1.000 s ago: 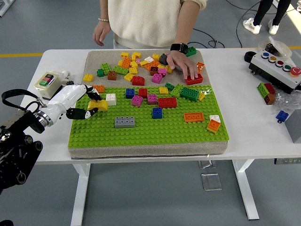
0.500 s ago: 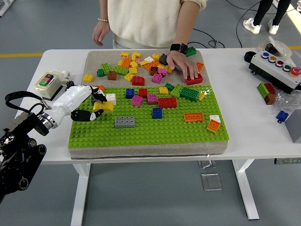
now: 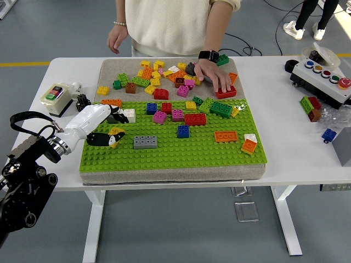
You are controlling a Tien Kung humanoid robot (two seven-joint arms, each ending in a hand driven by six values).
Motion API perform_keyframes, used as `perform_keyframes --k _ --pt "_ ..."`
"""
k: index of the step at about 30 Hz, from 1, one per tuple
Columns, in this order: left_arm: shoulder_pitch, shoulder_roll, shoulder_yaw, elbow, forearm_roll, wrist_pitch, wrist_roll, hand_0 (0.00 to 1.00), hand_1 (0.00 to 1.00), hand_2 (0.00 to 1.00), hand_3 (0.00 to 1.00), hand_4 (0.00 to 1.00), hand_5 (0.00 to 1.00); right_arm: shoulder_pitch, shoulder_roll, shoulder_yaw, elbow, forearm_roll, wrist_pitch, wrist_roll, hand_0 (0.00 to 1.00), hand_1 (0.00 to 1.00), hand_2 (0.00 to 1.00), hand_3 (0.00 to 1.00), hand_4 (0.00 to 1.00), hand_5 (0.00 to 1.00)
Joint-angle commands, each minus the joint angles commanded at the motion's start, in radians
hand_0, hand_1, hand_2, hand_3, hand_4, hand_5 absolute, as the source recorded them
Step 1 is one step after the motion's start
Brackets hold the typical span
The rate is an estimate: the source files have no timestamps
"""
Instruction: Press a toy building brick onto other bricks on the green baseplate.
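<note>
My left hand (image 3: 111, 130), white with black fingertips, reaches in from the left over the green baseplate (image 3: 197, 150). Its fingers are apart, the nearer one over a small yellow brick (image 3: 117, 133) that lies tilted on the plate's left part. A grey brick (image 3: 145, 142) is pressed onto the plate just right of the hand, and a white brick (image 3: 129, 115) sits behind it. Blue (image 3: 183, 131), red (image 3: 195, 119), orange (image 3: 226, 136) and dark green (image 3: 221, 109) bricks stand further right on the plate. My right hand is out of view.
Several loose bricks (image 3: 159, 76) lie on the beige mat behind the plate. A person stands at the far side with one hand (image 3: 214, 74) resting on a red brick (image 3: 226, 91). A small button box (image 3: 55, 97) sits left, a larger control box (image 3: 323, 79) right.
My left hand has moved the yellow brick from beside the white brick toward the near side and slightly right, closer to the grey brick. The person's hand has stayed still.
</note>
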Motion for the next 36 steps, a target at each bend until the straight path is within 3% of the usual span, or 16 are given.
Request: perform_keyframes --k 5,6,19,36 --pt "-0.011 0.006 -0.018 0.029 0.000 -0.038 -0.006 0.770 0.613 0.571 0.541 0.684 0.072 0.000 0.000 -0.002 0.000 0.001 0.000 0.000 0.734 0.654 0.704 0.587 0.911 0.492" --pt "-0.012 0.007 -0.020 0.032 0.000 -0.042 -0.006 0.832 0.707 0.625 0.592 0.917 0.263 0.000 0.000 -0.002 0.000 0.001 0.000 0.000 0.733 0.654 0.704 0.588 0.911 0.491" --pt "0.007 0.022 -0.095 -0.033 0.000 -0.079 0.003 0.844 0.713 0.639 0.607 0.954 0.319 0.001 0.001 0.008 0.000 0.003 -0.001 -0.002 0.734 0.654 0.704 0.588 0.911 0.491" --pt "0.003 0.034 -0.136 -0.028 0.000 -0.082 0.008 0.846 0.712 0.634 0.601 0.940 0.312 0.005 0.000 0.014 0.000 0.004 -0.001 -0.008 0.734 0.654 0.704 0.588 0.911 0.491"
